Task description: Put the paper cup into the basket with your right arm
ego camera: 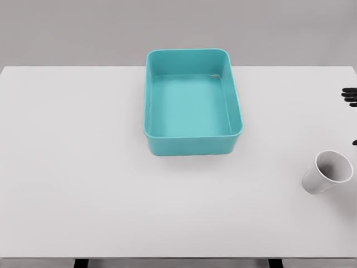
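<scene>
Head view: white desk (83, 184) fills most of the frame, grey wall behind it.

Basket (192, 146), teal, rectangular, rounded corners, sits upright just off the middle of the desk's far edge, its back wall close to that edge. Long axis runs far to near. Interior holds nothing visible; a small faint mark shows near the far right inner corner, too small to make out.

Cup (328, 173), white paper, stands upright on the desk near the right edge, about halfway between far and near edges. Mouth faces up; base rests on the desk. Inside shows grey shading only, no contents seen. Cup and basket stand well apart, bare desk between them.

Right hand (350, 95): only dark fingertips show at the frame's right edge, farther back than the cup and apart from it. It grasps nothing visible; whether it is released or clenched, cannot tell. Another dark speck sits at the right edge just above the cup.

Left half of the desk and the near strip carry nothing. Dark leg tops show under the near edge.
</scene>
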{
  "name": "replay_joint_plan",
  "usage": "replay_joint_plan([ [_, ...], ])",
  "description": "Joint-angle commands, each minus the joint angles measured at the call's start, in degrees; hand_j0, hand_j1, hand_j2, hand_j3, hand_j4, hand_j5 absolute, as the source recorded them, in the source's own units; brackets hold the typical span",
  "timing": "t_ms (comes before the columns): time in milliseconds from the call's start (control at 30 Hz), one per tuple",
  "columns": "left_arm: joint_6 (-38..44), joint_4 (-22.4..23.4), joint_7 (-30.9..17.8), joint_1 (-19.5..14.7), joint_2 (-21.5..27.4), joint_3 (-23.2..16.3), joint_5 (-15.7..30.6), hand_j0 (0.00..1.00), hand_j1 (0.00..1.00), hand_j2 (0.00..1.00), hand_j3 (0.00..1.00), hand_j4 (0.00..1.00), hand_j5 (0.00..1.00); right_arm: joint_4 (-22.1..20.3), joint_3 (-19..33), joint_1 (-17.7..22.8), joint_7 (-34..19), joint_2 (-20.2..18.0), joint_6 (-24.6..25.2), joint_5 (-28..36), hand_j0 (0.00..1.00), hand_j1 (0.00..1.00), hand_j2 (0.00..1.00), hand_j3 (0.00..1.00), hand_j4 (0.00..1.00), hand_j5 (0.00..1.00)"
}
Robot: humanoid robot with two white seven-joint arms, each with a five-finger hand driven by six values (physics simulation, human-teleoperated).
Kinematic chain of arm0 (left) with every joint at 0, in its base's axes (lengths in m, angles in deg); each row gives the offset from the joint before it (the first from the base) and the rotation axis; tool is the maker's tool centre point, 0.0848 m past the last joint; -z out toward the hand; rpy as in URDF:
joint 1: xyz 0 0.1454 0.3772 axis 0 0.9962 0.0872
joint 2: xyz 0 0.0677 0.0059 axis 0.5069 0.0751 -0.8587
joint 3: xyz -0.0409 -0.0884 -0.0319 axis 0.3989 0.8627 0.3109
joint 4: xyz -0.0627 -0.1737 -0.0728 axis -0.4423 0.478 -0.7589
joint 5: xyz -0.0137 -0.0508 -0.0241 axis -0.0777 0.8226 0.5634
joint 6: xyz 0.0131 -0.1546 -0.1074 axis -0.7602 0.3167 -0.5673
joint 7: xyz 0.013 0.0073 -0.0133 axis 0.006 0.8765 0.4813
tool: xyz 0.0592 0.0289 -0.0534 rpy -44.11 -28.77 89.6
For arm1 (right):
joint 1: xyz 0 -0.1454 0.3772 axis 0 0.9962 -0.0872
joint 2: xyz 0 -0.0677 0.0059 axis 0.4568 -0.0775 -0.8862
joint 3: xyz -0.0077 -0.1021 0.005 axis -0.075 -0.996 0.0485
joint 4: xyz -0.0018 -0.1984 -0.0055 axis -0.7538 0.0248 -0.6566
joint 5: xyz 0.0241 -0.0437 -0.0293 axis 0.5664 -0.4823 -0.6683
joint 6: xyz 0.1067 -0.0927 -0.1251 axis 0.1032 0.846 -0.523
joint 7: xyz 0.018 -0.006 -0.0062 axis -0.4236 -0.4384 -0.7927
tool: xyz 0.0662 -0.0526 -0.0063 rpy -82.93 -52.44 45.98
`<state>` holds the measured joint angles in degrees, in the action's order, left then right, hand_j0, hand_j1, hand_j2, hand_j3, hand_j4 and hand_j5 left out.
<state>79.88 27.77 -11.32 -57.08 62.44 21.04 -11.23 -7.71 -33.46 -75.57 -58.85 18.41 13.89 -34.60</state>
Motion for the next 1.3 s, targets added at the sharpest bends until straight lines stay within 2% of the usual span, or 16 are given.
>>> replay_joint_plan([
  [0,0.0,0.0,-0.02,-0.09,0.0,0.06,0.02,1.0,1.0,1.0,1.0,1.0,1.0,-0.04,-1.44,-0.09,0.01,-0.74,-0.51,0.28,1.0,1.0,1.0,1.0,1.0,1.0],
  [233,0.0,0.0,-0.02,-0.09,0.0,-0.02,0.02,1.0,1.0,1.0,1.0,1.0,1.0,1.02,-2.58,0.0,0.01,-1.71,-1.74,-2.62,1.0,1.0,1.0,1.0,1.0,1.0],
  [533,0.0,0.0,-0.02,0.0,0.0,-0.02,0.02,1.0,1.0,1.0,1.0,1.0,1.0,0.75,-10.76,0.09,0.01,-4.61,-7.62,-2.71,1.0,1.0,1.0,1.0,1.0,1.0],
  [1067,0.0,0.0,-0.02,-0.09,0.0,-0.02,0.02,1.0,1.0,1.0,1.0,1.0,1.0,0.14,-15.41,0.09,0.01,-5.58,-9.82,-2.71,1.0,1.0,1.0,1.0,1.0,1.0],
  [1267,0.0,0.0,0.07,-0.09,0.0,-0.02,0.02,1.0,1.0,1.0,1.0,1.0,1.0,-1.7,-16.91,0.09,0.01,-6.02,-10.26,-2.97,1.0,1.0,1.0,1.0,1.0,1.0],
])
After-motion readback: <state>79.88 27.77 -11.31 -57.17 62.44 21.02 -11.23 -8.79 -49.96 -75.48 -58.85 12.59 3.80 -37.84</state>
